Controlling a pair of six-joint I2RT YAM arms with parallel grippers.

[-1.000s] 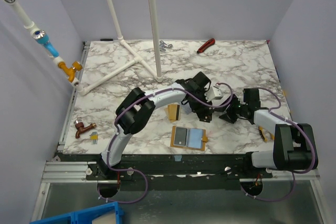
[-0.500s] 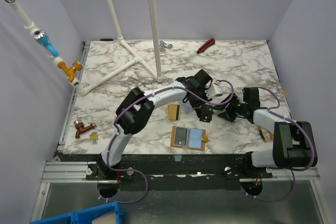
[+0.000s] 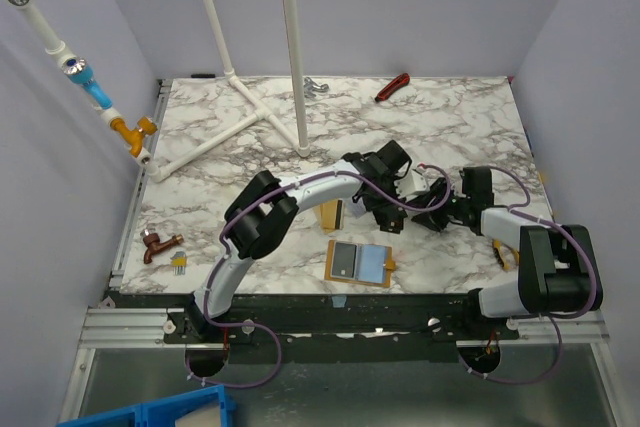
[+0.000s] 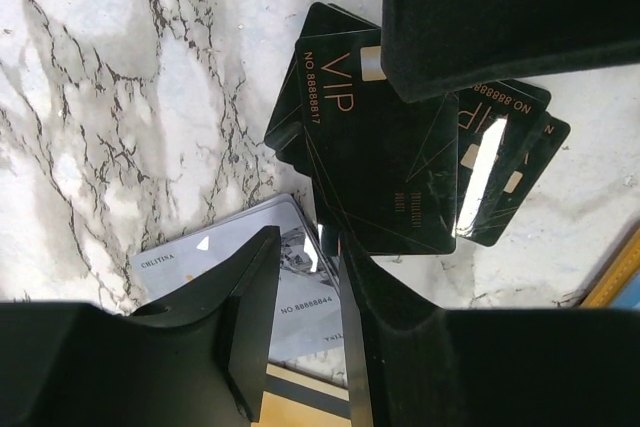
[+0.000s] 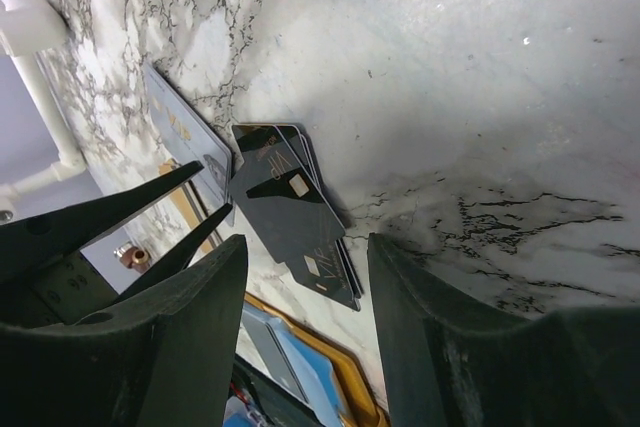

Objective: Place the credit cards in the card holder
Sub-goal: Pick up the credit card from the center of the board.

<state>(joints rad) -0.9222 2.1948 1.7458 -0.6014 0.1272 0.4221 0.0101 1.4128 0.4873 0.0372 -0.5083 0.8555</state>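
A fanned stack of black VIP cards lies on the marble, also seen in the right wrist view. A pale grey-blue card lies beside it under my left gripper, which is open just above it with nothing between its fingers. The gold-tan card with a dark stripe lies between the arms, and its edge shows in the left wrist view. My right gripper is open and empty, low over the marble, facing the black stack. The open card holder lies near the front edge.
A white pipe frame and upright poles stand at the back left. A red-handled tool lies at the back. A copper tap lies at the left edge. A piped valve hangs on the left wall.
Both grippers have edged closer together over the cards; the right gripper has moved a little left and the left wrist has shifted slightly right.
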